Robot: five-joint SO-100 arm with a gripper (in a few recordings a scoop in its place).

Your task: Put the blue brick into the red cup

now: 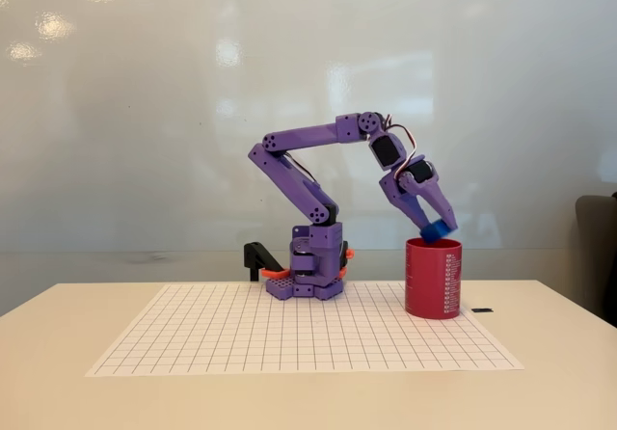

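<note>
White wall behind, a pale worktop point(540, 391) carries a gridded sheet point(289, 338). On its right edge stands the red cup point(433, 278). Just above its rim, the purple arm's tool point(436, 226) is opening around the blue brick point(438, 228).

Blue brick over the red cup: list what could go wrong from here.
The blue brick hangs tilted in the gripper, just above the rim of the red cup and over the middle of its opening; released now, it could clip the rim and bounce out. Lowering further, the fingers might knock the cup.
</note>
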